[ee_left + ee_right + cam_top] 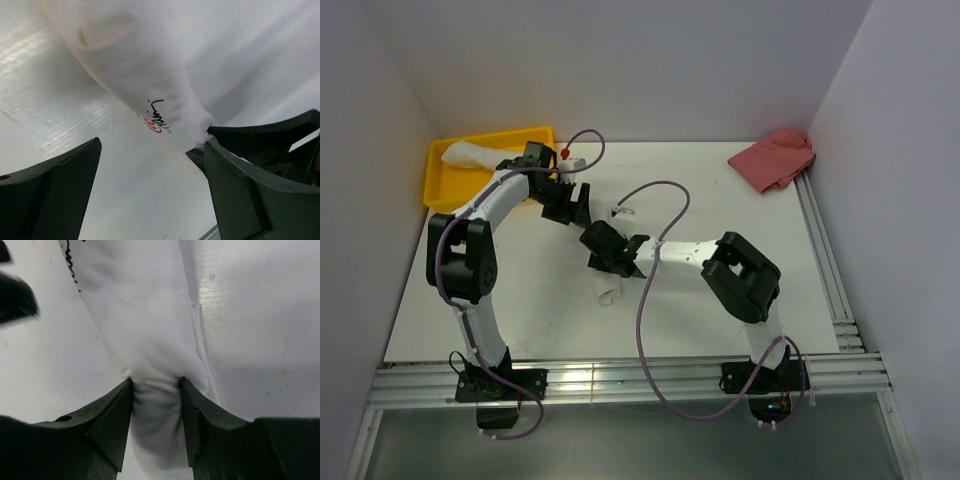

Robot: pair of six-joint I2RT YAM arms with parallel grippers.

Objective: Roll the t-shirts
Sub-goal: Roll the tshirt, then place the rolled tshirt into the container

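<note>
On the t-shirt (150, 75), a black scrawl (159, 111) and red print (151, 123), unreadable

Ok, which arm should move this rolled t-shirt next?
Right arm, probably: the right fingers pinch the rolled t-shirt, while the left fingers stand open, gripping nothing.

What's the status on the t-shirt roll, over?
Left gripper open beside the rolled t-shirt. Right gripper pinching it. Second t-shirt in yellow tray, pink cloth in far corner, both apart.
</note>
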